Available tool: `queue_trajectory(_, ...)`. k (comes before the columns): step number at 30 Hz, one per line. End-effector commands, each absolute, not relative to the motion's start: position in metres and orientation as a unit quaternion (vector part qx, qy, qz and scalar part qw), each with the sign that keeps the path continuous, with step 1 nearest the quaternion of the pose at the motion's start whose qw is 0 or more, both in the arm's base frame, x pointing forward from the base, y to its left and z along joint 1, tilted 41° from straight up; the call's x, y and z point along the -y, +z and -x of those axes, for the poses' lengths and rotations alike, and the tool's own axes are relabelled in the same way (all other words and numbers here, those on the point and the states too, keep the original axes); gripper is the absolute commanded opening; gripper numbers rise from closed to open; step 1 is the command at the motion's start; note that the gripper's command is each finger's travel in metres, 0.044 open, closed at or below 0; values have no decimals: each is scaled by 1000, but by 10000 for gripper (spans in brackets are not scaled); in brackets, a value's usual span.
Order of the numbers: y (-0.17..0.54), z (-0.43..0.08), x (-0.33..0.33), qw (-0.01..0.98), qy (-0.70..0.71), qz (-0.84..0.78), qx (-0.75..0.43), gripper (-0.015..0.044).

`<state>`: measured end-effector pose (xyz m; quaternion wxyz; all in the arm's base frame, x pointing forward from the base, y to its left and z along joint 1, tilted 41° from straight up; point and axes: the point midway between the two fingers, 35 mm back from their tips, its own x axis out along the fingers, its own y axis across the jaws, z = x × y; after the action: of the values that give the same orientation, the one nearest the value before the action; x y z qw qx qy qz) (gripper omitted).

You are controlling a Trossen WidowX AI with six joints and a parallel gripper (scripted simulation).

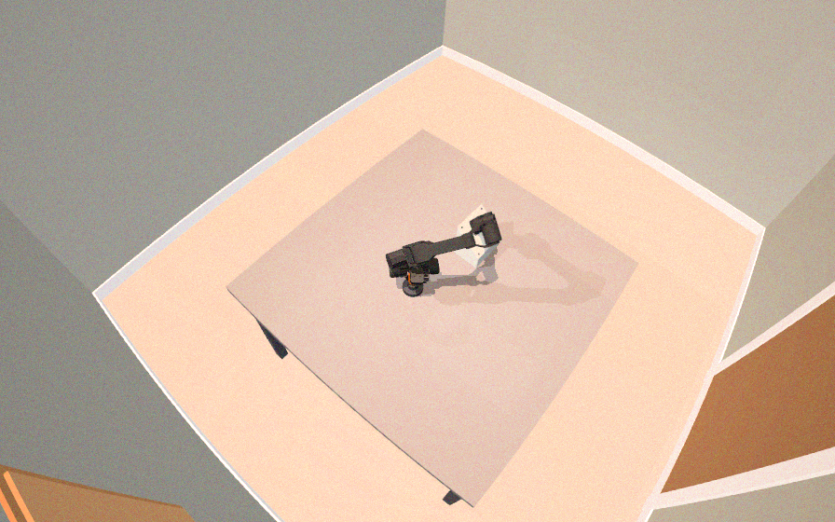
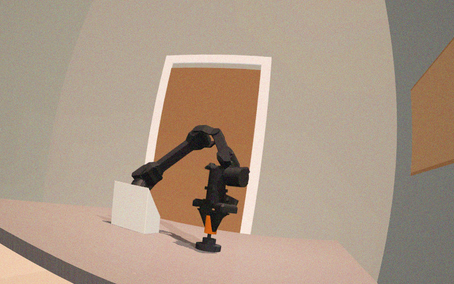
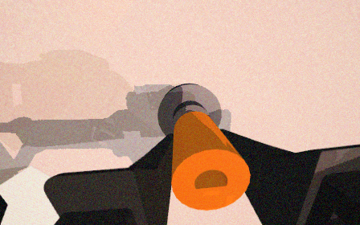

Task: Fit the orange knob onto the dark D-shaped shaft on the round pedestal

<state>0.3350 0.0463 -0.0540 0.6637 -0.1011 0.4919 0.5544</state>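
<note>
The orange knob (image 2: pixel 207 226) (image 3: pixel 194 134) is upright between the fingers of my gripper (image 2: pixel 210 225) (image 3: pixel 195 136), which is shut on it. In the wrist view the knob's upper end shows a D-shaped hole with its flat side toward the bottom of the picture. The dark round pedestal (image 1: pixel 412 291) (image 2: pixel 207 248) (image 3: pixel 213 100) stands on the table right below the knob. A short length of the dark shaft (image 2: pixel 209 236) shows between the knob's lower end and the pedestal. The shaft's top and its flat side are hidden, and I cannot tell whether its tip is inside the hole.
The white angular block (image 1: pixel 467 231) (image 2: pixel 130 208) (image 3: pixel 29 197) under the arm's base stands on the table (image 1: pixel 446 363) (image 2: pixel 274 260), behind and left of the pedestal in the exterior view. The arm arches from it to the pedestal. Arm shadows fall across the table.
</note>
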Motion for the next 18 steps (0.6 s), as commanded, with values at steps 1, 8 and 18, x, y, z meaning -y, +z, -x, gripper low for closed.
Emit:
queue_trajectory(1,-54,-336,-47,664,556,103,-489,0)
queue_trajectory(8,-50,-337,-44,664,559,106,-486,0)
queue_trajectory(18,-53,-335,-46,650,604,172,-428,0)
